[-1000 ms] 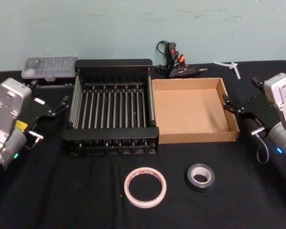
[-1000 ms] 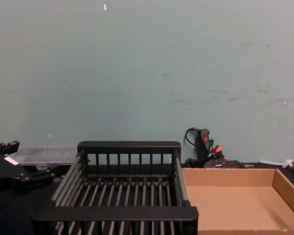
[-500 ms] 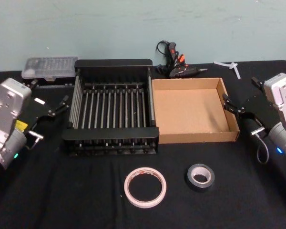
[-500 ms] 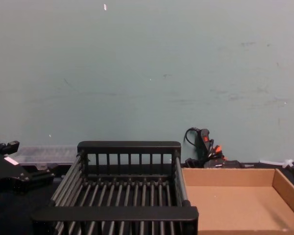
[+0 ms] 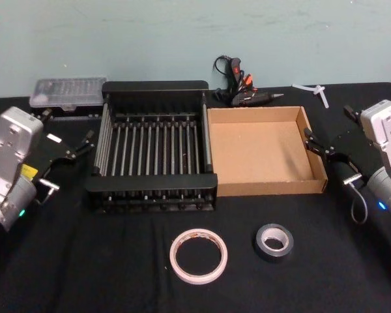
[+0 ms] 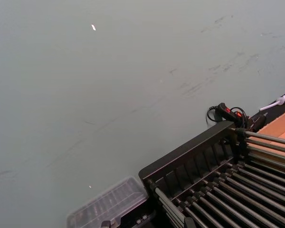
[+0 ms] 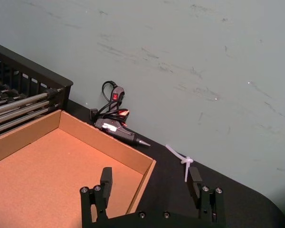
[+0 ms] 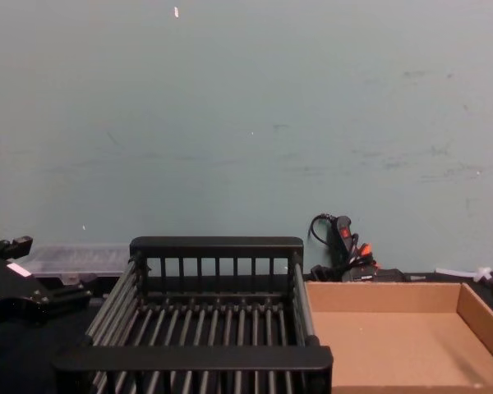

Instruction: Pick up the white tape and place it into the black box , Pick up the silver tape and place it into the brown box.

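On the bench both tapes lie untouched before the boxes — I judge nothing begun; left gripper (image 5: 78,149) and right gripper (image 7: 149,183) wait, jaws wide, so next I reach for the white tape (image 5: 198,255).

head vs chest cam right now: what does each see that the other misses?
Head only: the white tape and silver tape lying on the black tablecloth, in front of the boxes, and the open right gripper. Chest only: the tall stretch of wall above the table. Both: black box, brown box, glue gun, clear case, left gripper.
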You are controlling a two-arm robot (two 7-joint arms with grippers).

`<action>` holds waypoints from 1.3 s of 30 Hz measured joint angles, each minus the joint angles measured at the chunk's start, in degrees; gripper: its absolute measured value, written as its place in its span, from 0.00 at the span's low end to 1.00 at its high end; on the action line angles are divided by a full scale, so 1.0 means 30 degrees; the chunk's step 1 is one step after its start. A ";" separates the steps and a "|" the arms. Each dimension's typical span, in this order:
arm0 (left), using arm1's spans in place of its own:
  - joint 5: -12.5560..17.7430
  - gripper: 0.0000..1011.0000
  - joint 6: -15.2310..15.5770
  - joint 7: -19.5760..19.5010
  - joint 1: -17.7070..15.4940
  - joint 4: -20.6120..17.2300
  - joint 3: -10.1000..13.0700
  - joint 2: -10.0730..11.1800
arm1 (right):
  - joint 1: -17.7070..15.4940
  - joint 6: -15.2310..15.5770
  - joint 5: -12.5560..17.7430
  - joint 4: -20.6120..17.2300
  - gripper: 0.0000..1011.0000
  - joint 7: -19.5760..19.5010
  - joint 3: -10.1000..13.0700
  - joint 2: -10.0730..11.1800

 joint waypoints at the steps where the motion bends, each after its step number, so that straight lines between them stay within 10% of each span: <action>1: 0.0000 0.99 -0.0001 0.0001 -0.0001 0.0000 0.0000 0.0000 | -0.0001 0.0000 -0.0001 0.0000 0.99 0.0000 0.0000 0.0000; 39: 0.0000 0.99 0.0000 0.0001 0.0001 0.0001 0.0000 0.0000 | -0.1457 0.0741 0.1653 -0.1873 0.99 0.2086 0.1730 -0.0207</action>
